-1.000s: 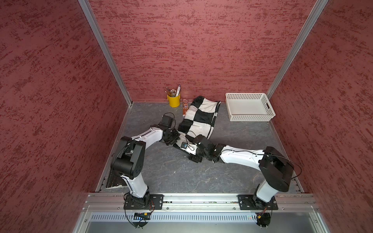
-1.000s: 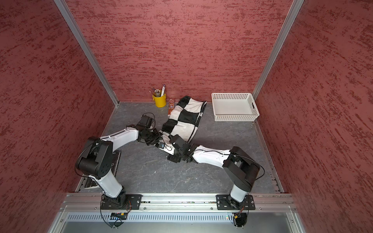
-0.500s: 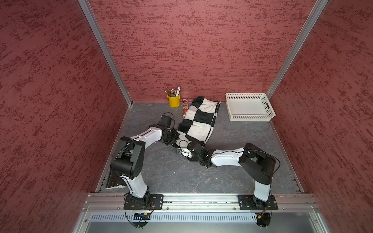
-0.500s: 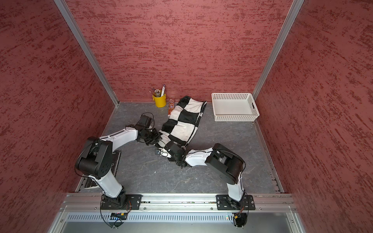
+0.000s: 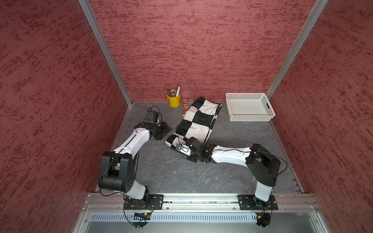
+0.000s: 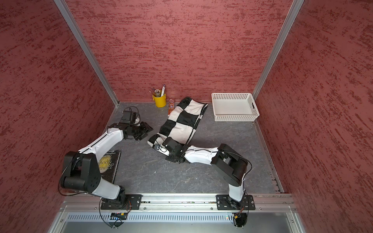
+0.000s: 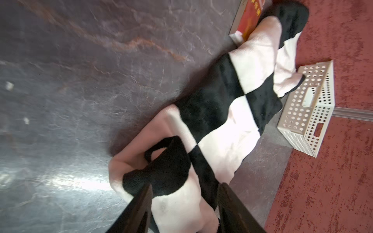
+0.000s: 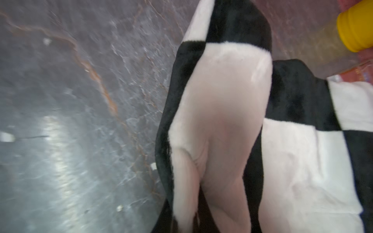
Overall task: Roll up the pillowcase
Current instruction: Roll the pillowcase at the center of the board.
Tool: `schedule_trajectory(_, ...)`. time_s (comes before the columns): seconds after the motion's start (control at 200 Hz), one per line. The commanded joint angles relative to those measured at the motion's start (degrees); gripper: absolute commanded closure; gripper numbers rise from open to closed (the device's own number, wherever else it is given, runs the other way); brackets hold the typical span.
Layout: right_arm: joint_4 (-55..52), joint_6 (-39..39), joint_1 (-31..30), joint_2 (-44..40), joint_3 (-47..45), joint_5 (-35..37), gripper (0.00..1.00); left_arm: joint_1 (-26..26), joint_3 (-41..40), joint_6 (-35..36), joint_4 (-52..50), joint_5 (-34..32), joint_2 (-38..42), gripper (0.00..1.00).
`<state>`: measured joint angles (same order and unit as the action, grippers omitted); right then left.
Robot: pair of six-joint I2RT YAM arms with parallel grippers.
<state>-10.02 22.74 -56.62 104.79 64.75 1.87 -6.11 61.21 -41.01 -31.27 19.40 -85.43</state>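
The black-and-white checkered pillowcase lies as a long folded strip, running from the back wall diagonally toward the table's middle. Its near end is bunched and partly turned over. My right gripper sits on that near end. In the right wrist view it is shut on a pinched white fold of the pillowcase. My left gripper hovers just left of the cloth, apart from it. Its fingers stand open with nothing between them.
A white perforated basket stands at the back right. A yellow cup of pencils and a small red box sit by the back wall, the box touching the cloth's far end. A book lies under my left arm.
My right gripper has shut on the near end of the pillowcase. My left gripper has opened and drawn back to the left, off the cloth's edge.
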Motion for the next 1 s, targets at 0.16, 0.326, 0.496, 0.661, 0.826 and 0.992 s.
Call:
schedule_trajectory(0.16, -8.16, -12.34, 4.74, 0.38, 4.98, -25.69, 1.0, 1.01, -5.35, 6.12, -3.45, 0.29, 9.32, 0.44)
schedule_trajectory(0.326, -10.29, -15.1, 12.07, 7.23, 9.17, -37.62, 1.0, -0.2, -9.7, 6.58, -2.59, 0.87, 13.21, 0.44)
schedule_trajectory(0.496, -7.08, -21.6, 18.33, 12.12, 11.3, -45.69, 1.0, -4.29, -11.61, 6.44, -2.28, -0.68, 13.39, 0.46)
schedule_trajectory(0.661, -4.87, -27.76, 22.64, 17.3, 13.76, -53.63, 1.0, -7.62, -11.88, 5.07, 1.24, -1.1, 9.41, 0.47)
schedule_trajectory(0.826, -5.61, -28.55, 24.31, 19.83, 16.0, -55.43, 0.87, -8.83, -7.71, 3.95, 4.27, -1.9, 2.14, 0.48)
schedule_trajectory(0.992, -5.93, -28.29, 25.0, 16.9, 15.43, -50.83, 0.56, -8.74, -3.68, 2.65, 4.88, -2.26, -4.86, 0.49)
